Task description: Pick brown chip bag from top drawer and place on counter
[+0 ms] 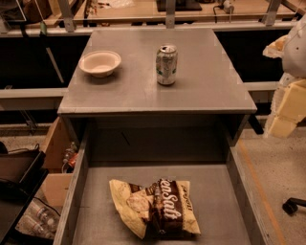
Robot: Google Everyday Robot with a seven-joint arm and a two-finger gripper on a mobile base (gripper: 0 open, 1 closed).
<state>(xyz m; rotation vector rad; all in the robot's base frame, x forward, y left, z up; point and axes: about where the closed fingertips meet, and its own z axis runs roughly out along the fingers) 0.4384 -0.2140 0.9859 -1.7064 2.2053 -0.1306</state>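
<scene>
The brown chip bag [160,206] lies flat on the floor of the open top drawer [217,201], near the front middle. It is cream-yellow and dark brown with white lettering, crumpled at its left end. The counter [201,91] is the grey tabletop above and behind the drawer. My gripper [286,111] hangs at the right edge of the view, to the right of the counter's front corner. It is well above and to the right of the bag and touches nothing.
A cream bowl [100,63] sits at the counter's left and a silver-green soda can [166,65] stands near its middle. The drawer's side walls [71,196] flank the bag. A wooden workbench [143,9] runs behind. Boxes and bottles [40,217] lie on the floor at left.
</scene>
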